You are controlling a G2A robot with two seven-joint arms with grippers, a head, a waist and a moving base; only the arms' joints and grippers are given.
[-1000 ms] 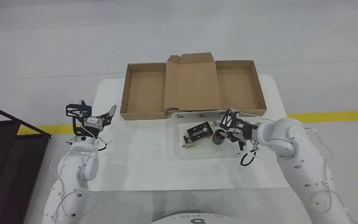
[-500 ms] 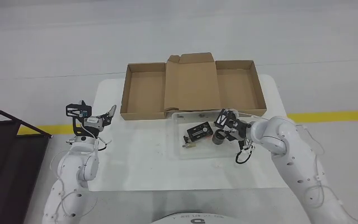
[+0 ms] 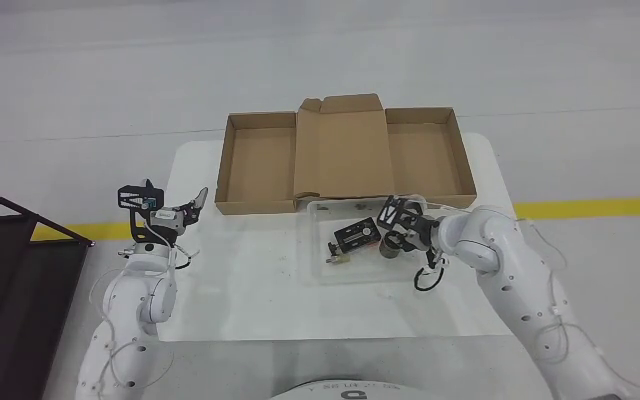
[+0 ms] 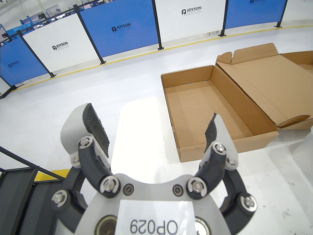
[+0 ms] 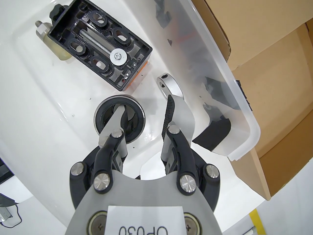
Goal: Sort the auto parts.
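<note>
Right gripper [image 5: 145, 105] lowers into the tray [image 5: 221, 74] over the ring bearing beside the black housing [image 5: 100, 42]. One finger now stands inside the ring bearing [image 5: 140, 119], the other outside its rim.

White table [image 3: 250, 290], yellow floor line [image 3: 590, 208], black rail [image 3: 45, 220] at table's left, blue and white partition panels [image 4: 190, 8] beyond

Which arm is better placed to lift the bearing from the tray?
Right. The right gripper straddles the wall of the bearing in the clear tray; the left gripper hangs open, away by the cardboard box.
</note>
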